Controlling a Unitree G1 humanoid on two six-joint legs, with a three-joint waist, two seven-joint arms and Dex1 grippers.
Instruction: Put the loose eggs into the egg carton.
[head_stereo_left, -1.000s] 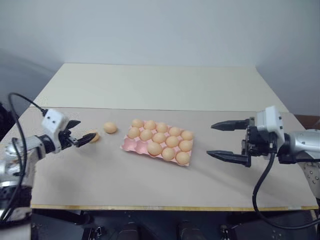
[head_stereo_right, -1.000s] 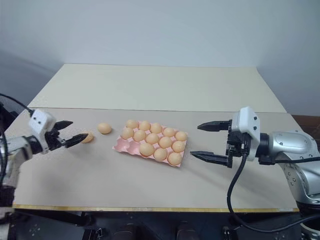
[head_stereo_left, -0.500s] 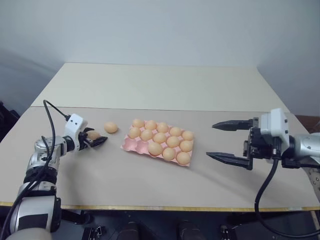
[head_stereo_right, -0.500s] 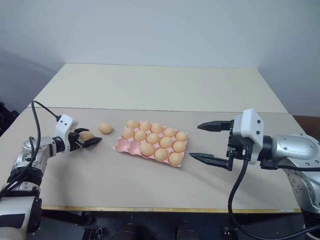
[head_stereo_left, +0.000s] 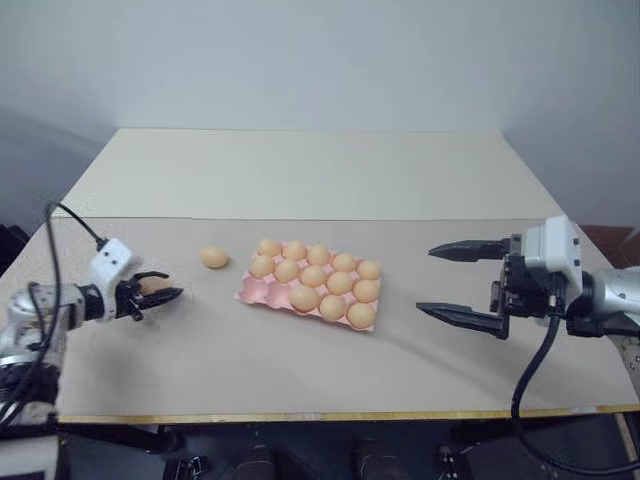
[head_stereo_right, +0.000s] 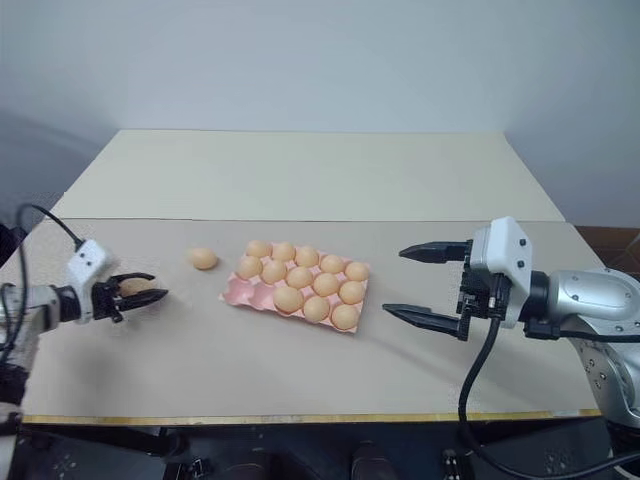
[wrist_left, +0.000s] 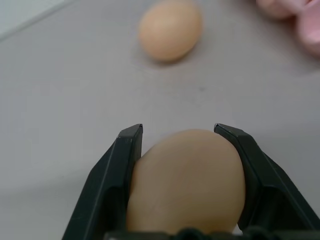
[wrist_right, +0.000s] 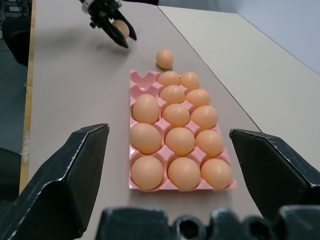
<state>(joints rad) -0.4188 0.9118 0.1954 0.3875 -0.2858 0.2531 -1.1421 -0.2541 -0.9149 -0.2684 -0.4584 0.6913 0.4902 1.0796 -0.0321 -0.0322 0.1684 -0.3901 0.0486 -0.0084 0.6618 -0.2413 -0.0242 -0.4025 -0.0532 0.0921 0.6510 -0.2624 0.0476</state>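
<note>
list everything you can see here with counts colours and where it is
egg carton: 1, pink, middle of the grey table, two cups bare at its front left corner
eggs in carton: 13, tan, one per cup
loose egg: 1, tan, on the table left of the carton, apart from it
held egg: 1, tan, between the left hand's fingers
grey table: 1, grey-beige, under everything
far table: 1, cream, behind the grey one
left hand: 1, black fingers, shut on the held egg, far left
right hand: 1, black fingers, open wide, right of the carton, holding nothing
</note>
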